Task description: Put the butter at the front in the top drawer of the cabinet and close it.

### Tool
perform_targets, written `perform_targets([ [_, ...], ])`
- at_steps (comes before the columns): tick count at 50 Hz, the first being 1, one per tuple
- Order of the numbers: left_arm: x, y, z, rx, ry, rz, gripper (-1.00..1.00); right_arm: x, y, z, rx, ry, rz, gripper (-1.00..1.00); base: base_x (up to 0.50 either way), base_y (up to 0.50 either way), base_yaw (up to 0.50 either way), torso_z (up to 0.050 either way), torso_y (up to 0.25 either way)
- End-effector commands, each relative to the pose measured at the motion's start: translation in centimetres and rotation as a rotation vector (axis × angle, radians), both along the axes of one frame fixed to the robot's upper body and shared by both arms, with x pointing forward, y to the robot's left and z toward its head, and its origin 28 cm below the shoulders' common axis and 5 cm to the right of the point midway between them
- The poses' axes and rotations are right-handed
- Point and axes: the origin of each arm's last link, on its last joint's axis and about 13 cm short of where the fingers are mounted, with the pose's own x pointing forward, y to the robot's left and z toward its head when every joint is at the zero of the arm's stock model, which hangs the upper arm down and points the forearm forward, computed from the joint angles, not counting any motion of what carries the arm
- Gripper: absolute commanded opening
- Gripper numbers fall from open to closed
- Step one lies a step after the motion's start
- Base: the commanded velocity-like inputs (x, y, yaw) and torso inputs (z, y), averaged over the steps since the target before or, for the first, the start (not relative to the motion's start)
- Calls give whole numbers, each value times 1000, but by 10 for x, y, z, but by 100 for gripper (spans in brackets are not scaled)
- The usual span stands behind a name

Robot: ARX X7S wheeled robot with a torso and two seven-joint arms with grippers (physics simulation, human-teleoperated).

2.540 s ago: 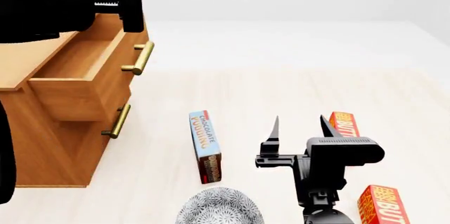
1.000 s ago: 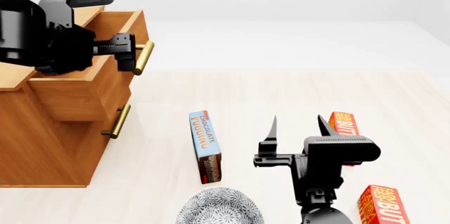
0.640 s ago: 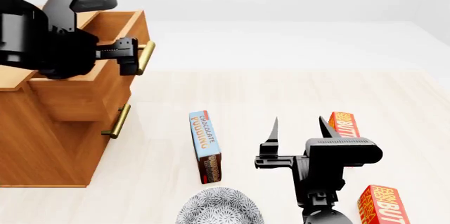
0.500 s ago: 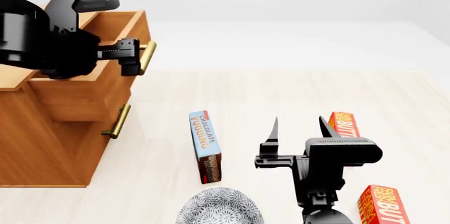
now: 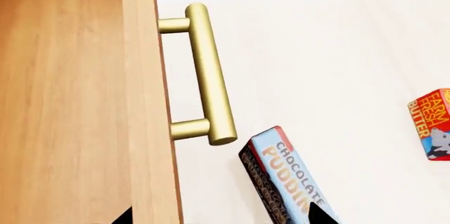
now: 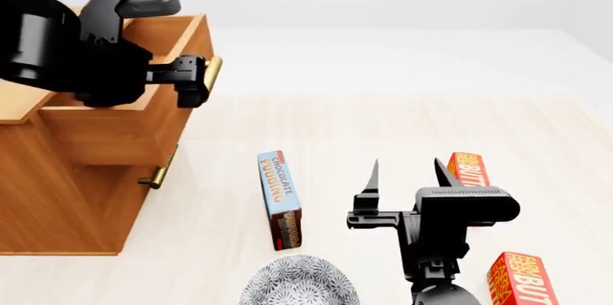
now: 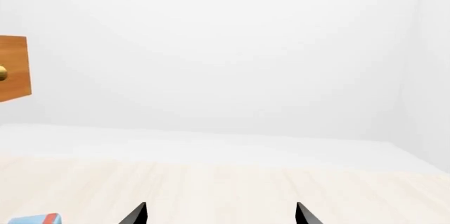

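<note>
The cabinet (image 6: 57, 197) stands at the left with its top drawer (image 6: 115, 129) pulled open. My left gripper (image 6: 197, 79) is open and empty, just above the drawer's front edge at its brass handle (image 6: 214, 69); the left wrist view shows that handle (image 5: 209, 74) and my gripper (image 5: 219, 216) straddling the drawer front. Two butter cartons lie on the floor: a farther one (image 6: 469, 167) and a nearer one (image 6: 520, 280) at the bottom right. One butter carton (image 5: 432, 124) shows in the left wrist view. My right gripper (image 6: 407, 176) is open, empty, pointing up beside the farther carton.
A chocolate pudding box (image 6: 278, 197) lies mid-floor and also shows in the left wrist view (image 5: 288, 184). A grey patterned round object (image 6: 298, 283) sits at the bottom centre. The lower drawer's handle (image 6: 158, 174) peeks out under the open drawer. The right wrist view shows the cabinet's corner (image 7: 14, 68).
My left gripper has moved right, and the drawer has slid further open with it. The right arm and the cartons have not moved.
</note>
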Motion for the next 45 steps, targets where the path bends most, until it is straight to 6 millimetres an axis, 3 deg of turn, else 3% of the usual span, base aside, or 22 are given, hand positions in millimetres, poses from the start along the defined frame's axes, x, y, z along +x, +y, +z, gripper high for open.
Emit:
perform_targets([
  [1, -2, -10, 1, -71, 11, -100, 100, -1, 0, -1, -1, 1, -1, 100, 0, 0, 0, 0, 0],
  [45, 4, -33, 17, -105, 54, -248, 100, -2, -1, -3, 6, 8, 11, 100, 0, 0, 0, 0, 0],
])
